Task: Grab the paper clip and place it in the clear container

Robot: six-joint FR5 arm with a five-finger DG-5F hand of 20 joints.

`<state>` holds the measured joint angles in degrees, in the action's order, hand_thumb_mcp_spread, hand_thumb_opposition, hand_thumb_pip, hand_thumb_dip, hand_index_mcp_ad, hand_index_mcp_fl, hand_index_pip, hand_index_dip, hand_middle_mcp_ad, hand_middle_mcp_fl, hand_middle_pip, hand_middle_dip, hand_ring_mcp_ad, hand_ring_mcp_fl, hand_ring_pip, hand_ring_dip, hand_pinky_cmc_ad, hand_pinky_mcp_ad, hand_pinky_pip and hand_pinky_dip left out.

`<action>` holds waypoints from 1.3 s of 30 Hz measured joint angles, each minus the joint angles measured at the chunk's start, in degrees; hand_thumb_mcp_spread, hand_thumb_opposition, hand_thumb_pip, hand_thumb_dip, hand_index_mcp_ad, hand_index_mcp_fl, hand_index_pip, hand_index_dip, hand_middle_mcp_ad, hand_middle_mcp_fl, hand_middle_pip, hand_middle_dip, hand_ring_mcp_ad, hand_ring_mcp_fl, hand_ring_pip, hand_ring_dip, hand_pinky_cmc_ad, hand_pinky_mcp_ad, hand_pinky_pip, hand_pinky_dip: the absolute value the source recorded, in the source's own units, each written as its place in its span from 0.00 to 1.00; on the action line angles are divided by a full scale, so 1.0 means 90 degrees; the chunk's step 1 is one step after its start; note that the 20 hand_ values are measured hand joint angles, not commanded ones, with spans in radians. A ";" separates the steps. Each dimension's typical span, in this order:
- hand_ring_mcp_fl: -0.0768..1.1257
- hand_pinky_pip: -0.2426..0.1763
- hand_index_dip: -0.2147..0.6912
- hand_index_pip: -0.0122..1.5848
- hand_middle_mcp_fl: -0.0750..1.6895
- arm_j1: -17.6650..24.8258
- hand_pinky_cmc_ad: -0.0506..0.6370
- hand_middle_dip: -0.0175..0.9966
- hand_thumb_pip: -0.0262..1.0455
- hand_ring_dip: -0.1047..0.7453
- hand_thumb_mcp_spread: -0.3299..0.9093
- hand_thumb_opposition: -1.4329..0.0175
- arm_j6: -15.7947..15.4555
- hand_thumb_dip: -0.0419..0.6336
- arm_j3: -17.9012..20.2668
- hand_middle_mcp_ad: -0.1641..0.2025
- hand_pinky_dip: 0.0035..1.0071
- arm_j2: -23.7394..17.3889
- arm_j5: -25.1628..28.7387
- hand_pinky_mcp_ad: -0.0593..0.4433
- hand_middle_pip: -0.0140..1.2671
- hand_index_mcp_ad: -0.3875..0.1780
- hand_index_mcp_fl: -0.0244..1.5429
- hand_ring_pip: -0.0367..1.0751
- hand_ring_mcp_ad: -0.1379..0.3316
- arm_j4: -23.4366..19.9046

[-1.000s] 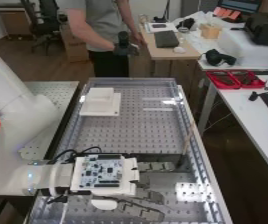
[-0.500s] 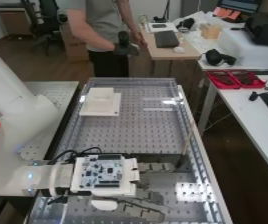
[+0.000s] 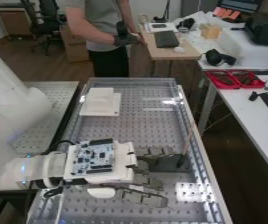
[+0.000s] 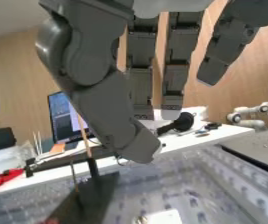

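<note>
The hand (image 3: pixel 141 182) is low over the perforated bench top, reaching in from the left of the high view, palm side downward, its fingers extended and relaxed. In the wrist view the hand (image 4: pixel 141 75) has straight fingers, and its thick thumb slants down beside them without touching them. A dark flat panel (image 3: pixel 164 163) lies beneath and beside the upper fingers; the dark panel (image 4: pixel 95 197) has a thin light-brown stick (image 4: pixel 86 137) rising beside it. Clear walls (image 3: pixel 134 81) surround the bench top. Nothing is visibly held between thumb and fingers.
White flat blocks (image 3: pixel 100 104) lie at the bench's far left. Beyond its right side stands a white table (image 3: pixel 248 107) with red trays (image 3: pixel 234 79). The clear side wall (image 3: pixel 199 150) runs close past the fingertips.
The hand has risen slightly, turning a little, so its upper fingers now lie over the dark panel's far side. The fingers remain extended.
</note>
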<state>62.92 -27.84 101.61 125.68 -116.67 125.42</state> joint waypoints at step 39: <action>0.55 0.74 0.04 0.13 0.55 0.2848 0.79 0.75 0.67 0.72 0.88 0.19 0.0892 0.53 0.1417 0.41 0.19 -0.2514 0.1624 0.65 0.65 0.39 0.31 0.25 0.40 -0.1634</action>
<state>88.55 -19.81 114.36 103.06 -102.05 110.71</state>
